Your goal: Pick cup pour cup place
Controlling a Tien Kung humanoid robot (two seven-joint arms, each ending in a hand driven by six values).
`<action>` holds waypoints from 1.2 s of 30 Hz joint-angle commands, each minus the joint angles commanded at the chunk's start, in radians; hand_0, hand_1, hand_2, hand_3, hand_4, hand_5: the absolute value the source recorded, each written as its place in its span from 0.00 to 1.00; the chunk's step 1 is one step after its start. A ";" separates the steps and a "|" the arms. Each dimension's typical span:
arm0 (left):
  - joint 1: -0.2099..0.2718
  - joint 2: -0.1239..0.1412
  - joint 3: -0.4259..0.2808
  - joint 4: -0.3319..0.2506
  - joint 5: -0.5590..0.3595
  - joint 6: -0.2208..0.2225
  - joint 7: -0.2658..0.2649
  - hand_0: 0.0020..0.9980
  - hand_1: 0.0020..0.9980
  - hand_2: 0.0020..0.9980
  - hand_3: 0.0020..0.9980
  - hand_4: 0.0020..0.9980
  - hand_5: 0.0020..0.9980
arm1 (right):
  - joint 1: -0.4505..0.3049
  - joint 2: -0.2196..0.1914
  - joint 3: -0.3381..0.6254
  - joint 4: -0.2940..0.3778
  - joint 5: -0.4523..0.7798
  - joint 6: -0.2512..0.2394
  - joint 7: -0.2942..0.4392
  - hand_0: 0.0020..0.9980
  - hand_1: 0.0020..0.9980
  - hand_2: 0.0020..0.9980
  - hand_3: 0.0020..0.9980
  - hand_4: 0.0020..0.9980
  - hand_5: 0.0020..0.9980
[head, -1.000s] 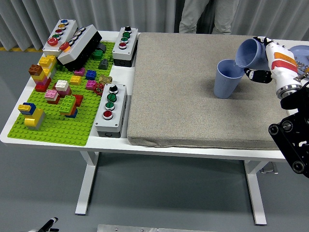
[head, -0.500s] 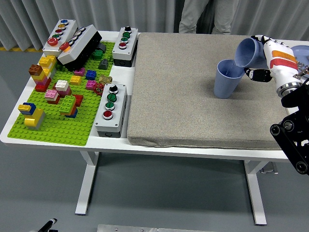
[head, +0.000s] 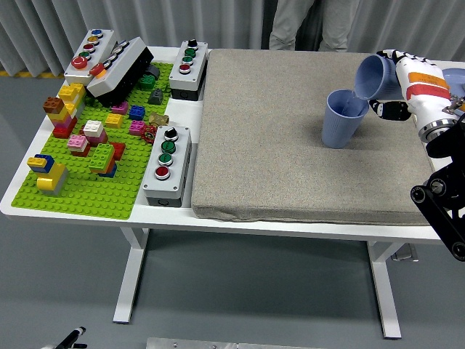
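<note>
The tilted cup [head: 375, 77], pale blue, is held in the right hand [head: 398, 86], whose fingers curl around its body, the dark fingertips showing below and behind the cup wall. It lies tipped on its side, its open mouth facing left and down, its lower lip just over the rim of the standing cup [head: 343, 118], which is the same blue and sits upright on the grey mat [head: 276, 145] near the mat's right end. The black forearm runs from the hand to the picture's right edge. Left of the mat, on the white table [head: 22, 196], lie several button boxes [head: 167, 164] and a green baseplate [head: 102, 182] studded with coloured bricks. A person's legs [head: 312, 25] show at the far side.
</note>
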 joint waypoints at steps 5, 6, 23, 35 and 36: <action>-0.002 0.001 -0.001 0.000 0.002 0.000 0.000 0.84 0.83 0.90 0.79 0.64 1.00 | 0.009 -0.011 -0.020 0.015 -0.001 0.012 -0.007 0.86 0.72 0.62 0.72 0.76 0.22; -0.002 0.001 -0.002 0.000 0.001 0.000 0.000 0.84 0.83 0.90 0.79 0.64 1.00 | 0.011 -0.013 -0.024 0.017 -0.001 0.015 -0.008 0.86 0.72 0.62 0.72 0.76 0.22; -0.004 0.002 -0.007 0.000 0.003 0.001 -0.001 0.84 0.83 0.90 0.79 0.64 1.00 | 0.040 -0.047 -0.088 0.017 0.001 0.030 -0.020 0.86 0.72 0.62 0.71 0.77 0.23; -0.001 0.002 -0.002 0.000 -0.001 0.000 -0.001 0.84 0.83 0.90 0.79 0.64 1.00 | 0.054 -0.069 -0.131 0.026 -0.026 0.029 -0.043 0.86 0.72 0.62 0.71 0.77 0.23; -0.001 0.002 -0.002 0.000 -0.002 0.001 -0.001 0.84 0.83 0.90 0.79 0.64 1.00 | 0.056 -0.071 -0.135 0.026 -0.027 0.030 -0.045 0.86 0.72 0.62 0.71 0.77 0.23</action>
